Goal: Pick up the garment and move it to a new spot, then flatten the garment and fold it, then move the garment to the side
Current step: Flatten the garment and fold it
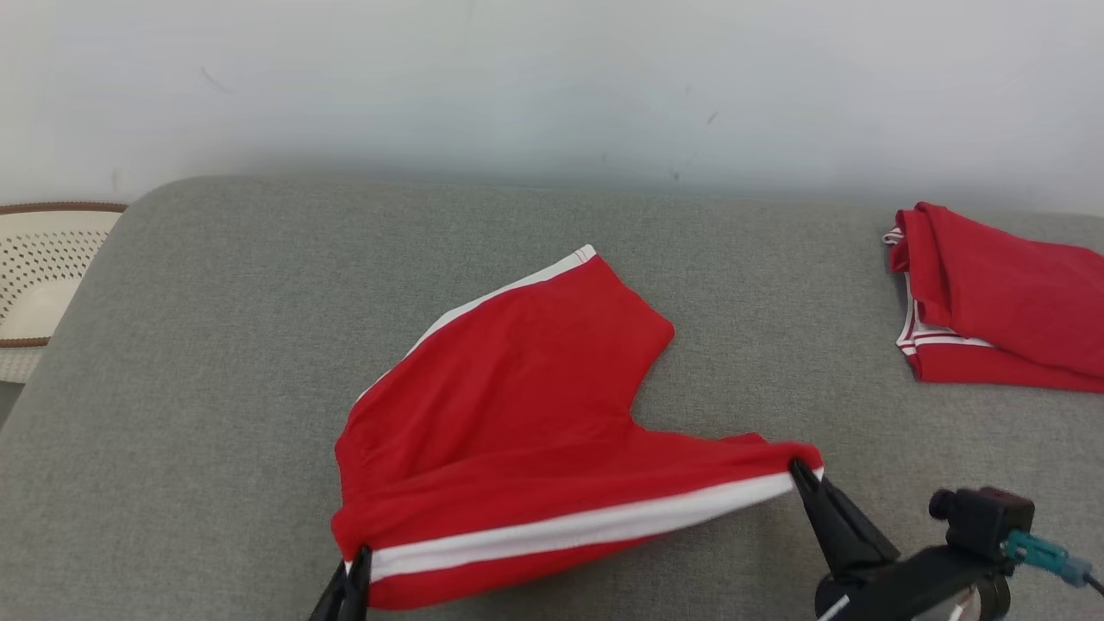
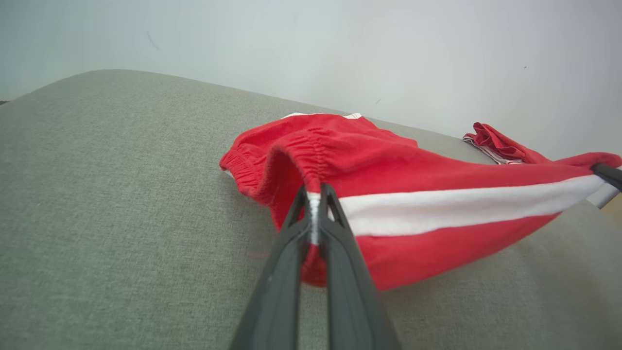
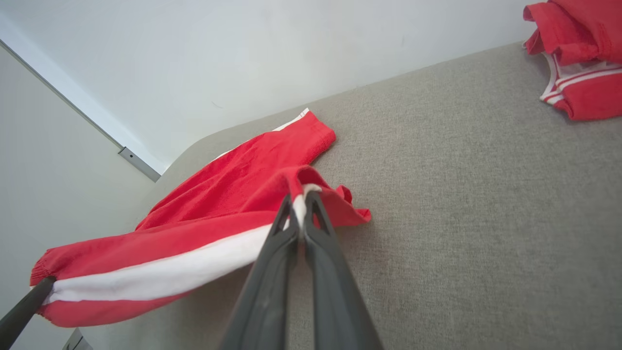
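Left gripper [image 1: 356,561] and right gripper [image 1: 797,472] are being clenched on the garment [image 1: 517,388], stretched between them over open counter [image 1: 216,345].

Surface [image 1: 190,362] lies bare left; garment [image 1: 517,405] spans middle; folded pile [image 1: 1000,302] blocks right.

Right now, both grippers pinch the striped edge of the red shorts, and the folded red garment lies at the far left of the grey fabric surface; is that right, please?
Not quite: the head view shows the folded red garment at the far right of the grey fabric surface, not the left. The left gripper and right gripper do pinch the striped edge of the red shorts.
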Controlling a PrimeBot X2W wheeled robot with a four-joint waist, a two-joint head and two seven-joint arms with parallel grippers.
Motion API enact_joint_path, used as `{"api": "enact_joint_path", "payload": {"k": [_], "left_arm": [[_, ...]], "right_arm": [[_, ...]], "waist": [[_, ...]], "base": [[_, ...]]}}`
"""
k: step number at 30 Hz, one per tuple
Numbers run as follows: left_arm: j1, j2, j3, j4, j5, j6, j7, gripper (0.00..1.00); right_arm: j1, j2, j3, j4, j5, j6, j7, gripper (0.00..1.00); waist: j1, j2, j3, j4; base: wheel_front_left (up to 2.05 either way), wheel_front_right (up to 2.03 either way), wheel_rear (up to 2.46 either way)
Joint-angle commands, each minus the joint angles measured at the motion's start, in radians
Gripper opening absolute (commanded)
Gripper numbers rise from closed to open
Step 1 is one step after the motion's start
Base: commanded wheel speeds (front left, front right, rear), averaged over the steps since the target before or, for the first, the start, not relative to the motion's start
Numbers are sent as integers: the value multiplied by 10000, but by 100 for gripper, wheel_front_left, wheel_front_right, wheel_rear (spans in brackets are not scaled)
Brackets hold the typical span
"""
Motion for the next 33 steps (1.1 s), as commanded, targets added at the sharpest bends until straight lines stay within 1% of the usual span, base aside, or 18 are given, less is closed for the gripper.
{"api": "enact_joint_path", "payload": {"k": [1,4,8,14,21,28,29,30,33], "left_arm": [[-207,-28,99,58,-37,-71,-39,0],[-738,-55,250,255,10,-223,-39,0],[-1626,-148,495,654,-56,-338,-39,0],[-3001,-456,772,1516,-213,-493,-38,0],[-4483,-809,867,2608,-116,-737,-38,0],[-5700,-1208,1014,3403,3,-940,-38,0],[-5862,-1266,1020,3497,30,-987,-38,0],[-5862,-1266,1020,3497,30,-987,-38,0],[-6253,-1412,1016,3783,94,-1072,-38,0]], "right_arm": [[-224,93,-26,89,-41,-6,-12,0],[-1236,194,64,526,-388,-6,2,0],[-2880,446,354,1588,-599,-4,75,0],[-5631,882,835,3773,-576,-4,8,0],[-8363,1026,1459,6430,-519,-4,-201,0],[-10438,1188,1979,8764,-359,-3,-500,0],[-10691,1204,2053,9029,-407,-3,-602,0],[-10691,1204,2053,9029,-407,-3,-602,0],[-11256,1392,2296,9794,-320,-3,-745,0]], "waist": [[0,1,33,38],[0,1,206,126],[0,1,587,203],[0,1,1301,427],[0,1,2149,839],[0,1,3036,1272],[0,1,3153,1341],[0,1,3153,1341],[0,1,3461,1474]], "base": [[0,0,0],[0,0,0],[0,0,0],[0,0,0],[0,0,0],[0,0,0],[0,0,0],[0,0,0],[0,0,0]]}}
